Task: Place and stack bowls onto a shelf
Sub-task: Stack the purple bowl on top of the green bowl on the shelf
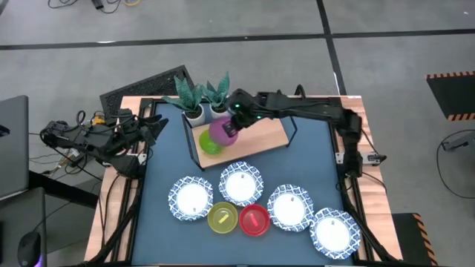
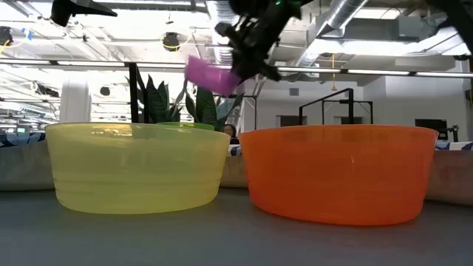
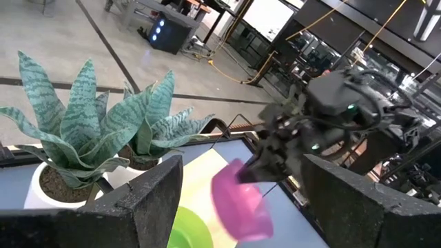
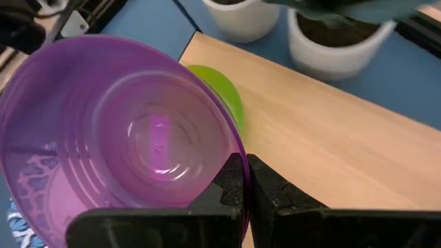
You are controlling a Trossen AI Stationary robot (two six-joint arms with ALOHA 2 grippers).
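Purple bowl (image 1: 223, 130) above green bowl (image 1: 209, 143)

Purple bowl (image 1: 223, 130) tilted, lifted above green bowl (image 1: 210, 144), which sits on the shelf (image 1: 267, 135). Four blue-rimmed white bowls (image 1: 241, 183) plus yellow bowl (image 1: 222, 218) and red bowl (image 1: 254, 219) upright on the worktop (image 1: 312, 159), unstacked.

- Whole table (image 1: 312, 156) is being viewed from overhead, straight down.
- Low view is being shot at tabletop level, very close in front of the yellow bowl (image 2: 137, 166) and red bowl (image 2: 340, 171).
- Purple bowl (image 3: 241, 201) is being seen from both wrists, closest from the right (image 4: 124, 134).
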